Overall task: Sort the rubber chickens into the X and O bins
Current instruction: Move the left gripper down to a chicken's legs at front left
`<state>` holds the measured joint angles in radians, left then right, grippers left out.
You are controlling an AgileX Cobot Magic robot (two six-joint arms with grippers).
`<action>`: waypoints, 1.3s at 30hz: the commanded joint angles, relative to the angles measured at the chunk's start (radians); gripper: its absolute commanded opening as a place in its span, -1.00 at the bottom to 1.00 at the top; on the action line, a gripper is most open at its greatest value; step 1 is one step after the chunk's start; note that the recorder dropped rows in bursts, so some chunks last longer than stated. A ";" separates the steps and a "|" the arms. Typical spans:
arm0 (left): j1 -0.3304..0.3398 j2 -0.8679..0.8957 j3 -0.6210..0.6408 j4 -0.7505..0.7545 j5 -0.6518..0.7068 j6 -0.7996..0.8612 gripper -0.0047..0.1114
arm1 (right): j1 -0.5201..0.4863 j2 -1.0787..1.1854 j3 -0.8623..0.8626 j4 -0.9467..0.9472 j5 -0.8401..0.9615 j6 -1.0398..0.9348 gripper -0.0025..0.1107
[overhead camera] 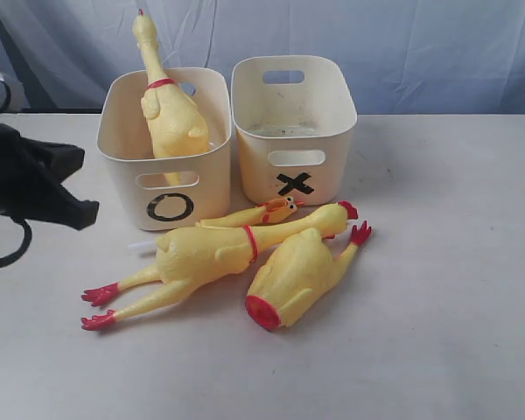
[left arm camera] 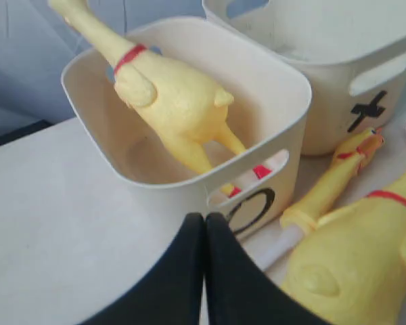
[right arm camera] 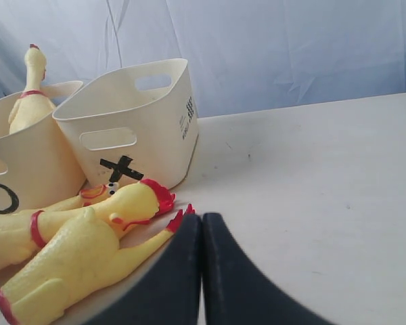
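Observation:
One long chicken with a red neck band (overhead camera: 168, 105) (left arm camera: 176, 101) stands in the O bin (overhead camera: 201, 185) (left arm camera: 284, 128), head up. The X bin (overhead camera: 325, 179) (right arm camera: 159, 128) beside it holds no chicken that I can see. On the table in front lie the second long chicken (overhead camera: 210, 258), the headless stubby one (overhead camera: 293, 276) (right arm camera: 68, 264) and the small thin one (overhead camera: 254, 214) (left arm camera: 338, 176). My left gripper (left arm camera: 204, 218) is shut and empty, just short of the O bin's front wall. My right gripper (right arm camera: 201, 218) is shut and empty, well away from the stubby chicken's red foot (right arm camera: 179, 218); it is out of the exterior view.
A blue cloth backdrop (overhead camera: 420, 44) hangs behind the white table (overhead camera: 437, 306). The left arm's black body (overhead camera: 26, 184) sits at the exterior view's left edge. A white tube-like piece (left arm camera: 281, 245) lies by the small chicken near the O bin.

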<state>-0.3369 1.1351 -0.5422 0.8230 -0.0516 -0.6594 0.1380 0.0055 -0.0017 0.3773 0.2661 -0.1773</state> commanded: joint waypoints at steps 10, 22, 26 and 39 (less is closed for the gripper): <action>-0.193 -0.005 0.008 -0.625 0.356 0.355 -0.92 | 0.002 -0.005 0.002 0.003 -0.007 -0.002 -0.97; -0.283 0.059 0.008 -0.975 0.323 0.924 -0.82 | 0.002 -0.005 0.002 0.003 -0.007 -0.002 -0.97; -0.283 0.120 0.008 -1.019 0.254 0.924 -0.46 | 0.002 -0.005 0.002 0.003 -0.007 -0.002 -0.97; -0.283 0.215 -0.073 -1.044 0.368 0.924 0.08 | 0.002 -0.005 0.002 0.003 -0.009 -0.002 -0.97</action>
<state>-0.6158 1.3277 -0.5954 -0.1962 0.2520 0.2627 0.1380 0.0055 -0.0017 0.3795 0.2661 -0.1773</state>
